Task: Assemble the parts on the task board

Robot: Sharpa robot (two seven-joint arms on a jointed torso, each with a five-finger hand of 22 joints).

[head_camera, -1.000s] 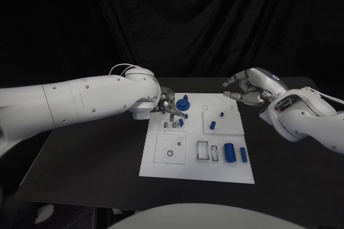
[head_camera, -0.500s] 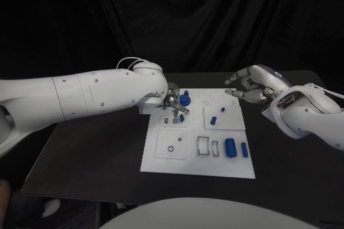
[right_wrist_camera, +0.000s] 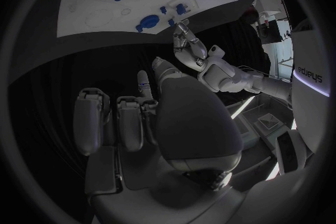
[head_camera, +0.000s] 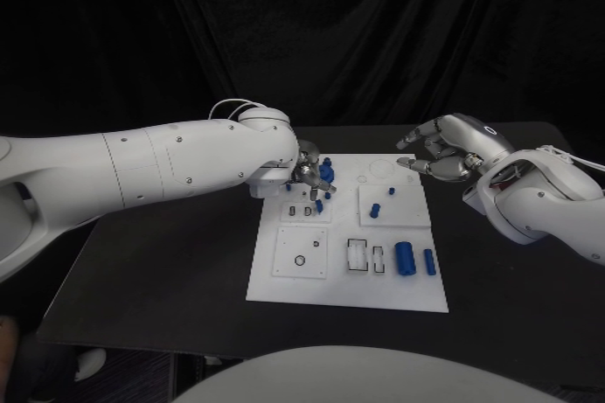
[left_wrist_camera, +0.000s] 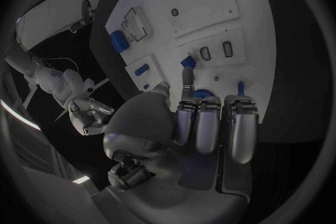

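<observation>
Head view: task board [head_camera: 330, 285] sits mid-table, long side running near to far. Left hand [head_camera: 307, 177] is over the board's far-left corner, fingertips down beside a blue gear-shaped part [head_camera: 325, 171] standing there; can't tell if it's touching or pinching it. Left wrist view: left hand's fingers [left_wrist_camera: 210, 123] curled side by side, one finger stretched toward a small blue part [left_wrist_camera: 187, 61] by two slots; grip unclear. Right hand [head_camera: 441, 154] hovers off the board's far-right corner, fingers loosely curled, apart, nothing in them. Other blue parts: small peg [head_camera: 390, 191] and short pin [head_camera: 374, 212] on the far-right panel, large cylinder [head_camera: 405, 258] and slimmer one [head_camera: 428, 262] at near right.
</observation>
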